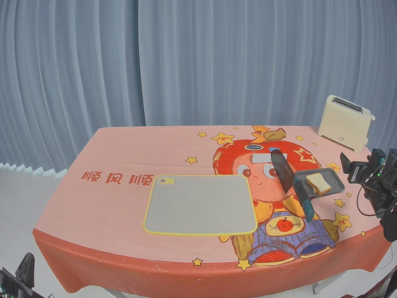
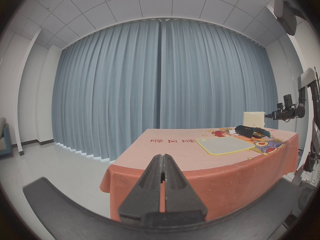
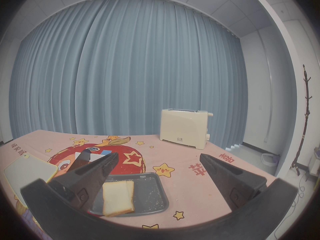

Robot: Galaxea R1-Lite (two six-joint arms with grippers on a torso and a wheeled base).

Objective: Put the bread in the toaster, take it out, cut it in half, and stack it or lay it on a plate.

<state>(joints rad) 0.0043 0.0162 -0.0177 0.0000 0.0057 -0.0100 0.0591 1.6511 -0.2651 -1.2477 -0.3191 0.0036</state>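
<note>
Since the bread lies on the grey tray near the table's right edge, with the toaster standing apart at the far right corner, the first step looks not yet begun. The right gripper hovers inside the right edge, its fingers spread wide and holding nothing, aimed across the tray. The left gripper hangs low off the front left corner, its fingers pressed together on nothing. Two slices seem to lie overlapped, so a pinch there may lift both, or crush the soft crumb if it closes too hard. The knife lies just beside the tray on the side away from the right edge, its teal handle seeming to touch the rim. A low sweep past the bread could knock it or push it toward the cutting board, which lies at the middle of the front edge. The shallow tray may also slide on the tablecloth under a sideways nudge. The toaster's slot looks narrow and the toaster light, so a tilted slice could catch on the lip and shove the toaster toward the corner.
</note>
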